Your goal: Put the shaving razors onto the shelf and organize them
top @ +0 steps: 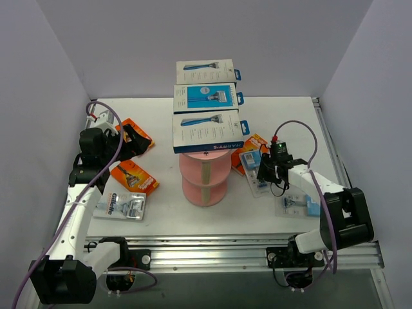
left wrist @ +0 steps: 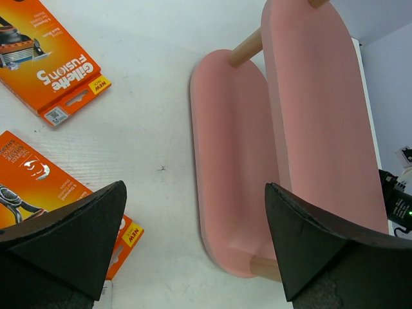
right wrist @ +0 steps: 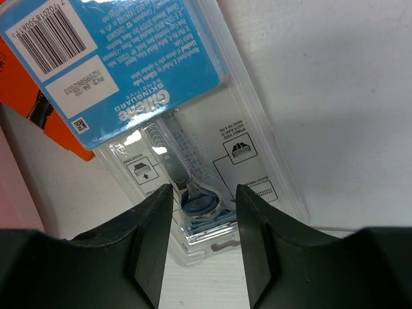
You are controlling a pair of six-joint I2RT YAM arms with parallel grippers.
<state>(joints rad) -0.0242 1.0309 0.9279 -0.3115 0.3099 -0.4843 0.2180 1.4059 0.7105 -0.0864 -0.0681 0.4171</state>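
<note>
The pink shelf (top: 205, 183) stands mid-table with three white-and-blue Harry's boxes (top: 207, 132) lying across its top tier. My left gripper (top: 132, 138) is open and empty, hovering over an orange razor pack (top: 144, 138) at the far left. In the left wrist view the gripper (left wrist: 195, 187) is spread wide, with two orange Fusion5 packs (left wrist: 48, 64) to its left and the shelf (left wrist: 235, 161) ahead. My right gripper (top: 264, 172) is open, low over a clear blister pack with a blue card (right wrist: 129, 58). Its fingers (right wrist: 204, 190) straddle the razor head.
An orange pack (top: 134, 177) and a clear Gillette pack (top: 121, 206) lie at the front left. An orange pack (top: 255, 141) lies beside the shelf on the right, and a clear pack (top: 296, 206) near the right arm's base. White walls enclose the table.
</note>
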